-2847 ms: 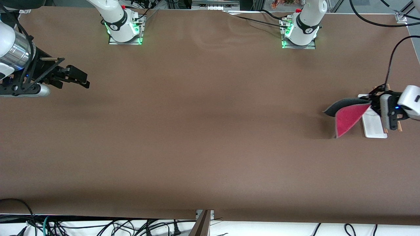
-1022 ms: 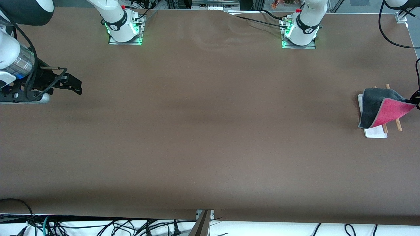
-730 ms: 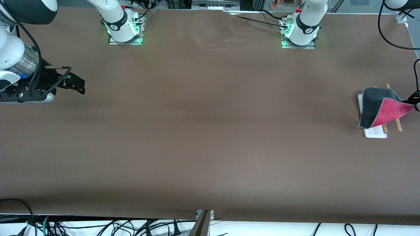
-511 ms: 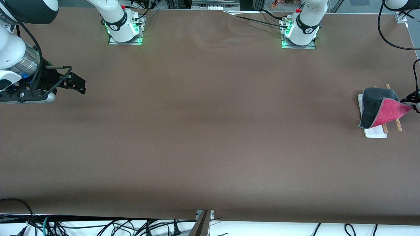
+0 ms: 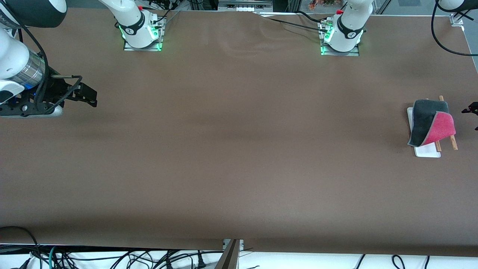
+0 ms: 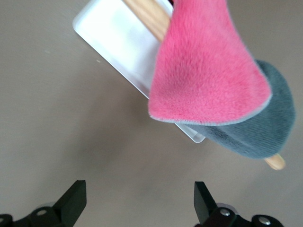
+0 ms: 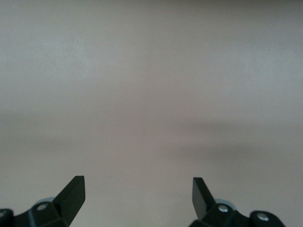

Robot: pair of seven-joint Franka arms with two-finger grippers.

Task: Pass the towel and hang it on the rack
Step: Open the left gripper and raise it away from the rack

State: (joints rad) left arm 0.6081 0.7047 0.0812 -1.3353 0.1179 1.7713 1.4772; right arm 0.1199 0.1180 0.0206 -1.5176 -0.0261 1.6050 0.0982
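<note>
Draped over the two thin brown wooden rods of the small rack (image 5: pixel 425 150) with its flat white rectangular base: the small soft square towel (image 5: pixel 429 121), dark grey face up toward the right arm's end of the rack, bright pink-red face folded over toward the left arm's end. Rod tips poking out from under the cloth at both the nearer and the farther end of the rack. In the left wrist view, pink flap (image 6: pixel 203 71) hanging over the white base (image 6: pixel 113 42), grey fold bulging beneath it, one rod end just clear of the grey edge.

Rack itself standing on the brown surface (image 5: pixel 239 149), well toward the left arm's end.

Left gripper (image 6: pixel 137 201) clear of the towel, over bare surface just beside the rack; fingers (image 6: pixel 73 201) spread wide with nothing between them, touching neither cloth nor rack. Barely caught at the edge of the front view, so exact height above the surface hard to judge.

Right gripper (image 5: pixel 87 98) waiting well apart from the rack, over the right arm's end of the surface; fingers (image 7: pixel 71 194) wide apart and empty, only plain brown surface under them in the right wrist view.
</note>
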